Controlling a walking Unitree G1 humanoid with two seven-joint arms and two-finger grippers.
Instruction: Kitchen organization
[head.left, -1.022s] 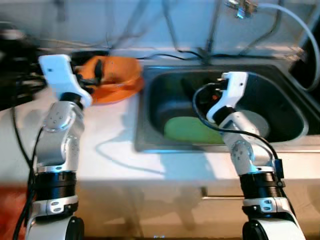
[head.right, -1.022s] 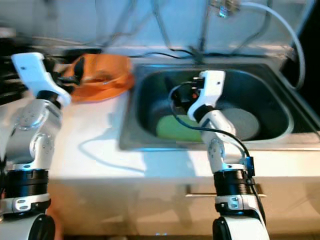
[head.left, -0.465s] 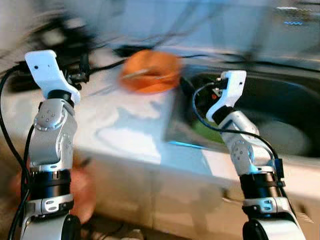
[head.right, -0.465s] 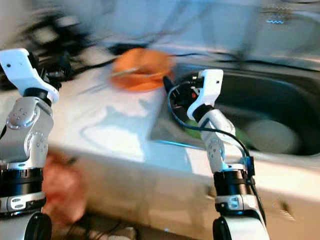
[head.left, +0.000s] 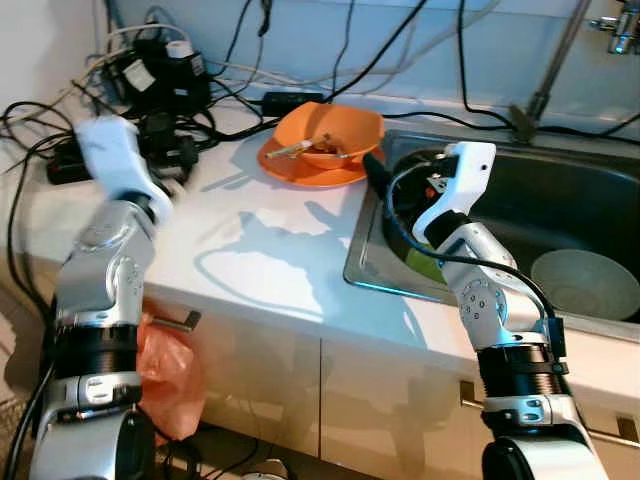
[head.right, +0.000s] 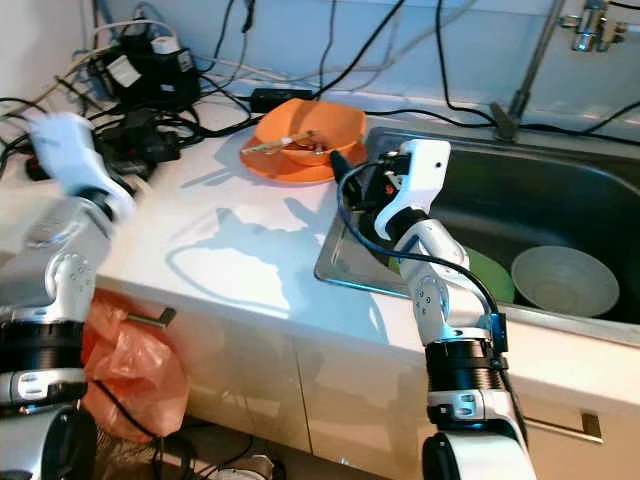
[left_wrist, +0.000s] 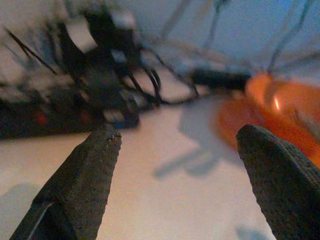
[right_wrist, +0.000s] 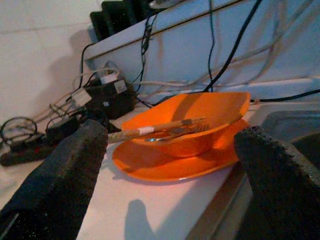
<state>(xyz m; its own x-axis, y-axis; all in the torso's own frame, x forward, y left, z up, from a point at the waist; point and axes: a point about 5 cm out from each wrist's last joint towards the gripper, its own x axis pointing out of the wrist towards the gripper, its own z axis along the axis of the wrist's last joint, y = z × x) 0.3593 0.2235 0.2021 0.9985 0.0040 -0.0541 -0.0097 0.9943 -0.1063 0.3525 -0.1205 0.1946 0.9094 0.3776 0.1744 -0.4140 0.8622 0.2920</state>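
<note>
Newly nearer: glossy orange bowl, perhaps plastic.

Swung leftward since a second ago, the head views; left gripper drawn off the orange bowl toward the cable tangle, fingers spread; motion blur still on that gripper.

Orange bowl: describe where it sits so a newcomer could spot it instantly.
Start at the steel sink on the white counter; just past its back left corner lies an orange plate. The orange bowl stands on that plate, with wooden chopsticks resting across it, unlike the pale bowl down in the sink.
</note>
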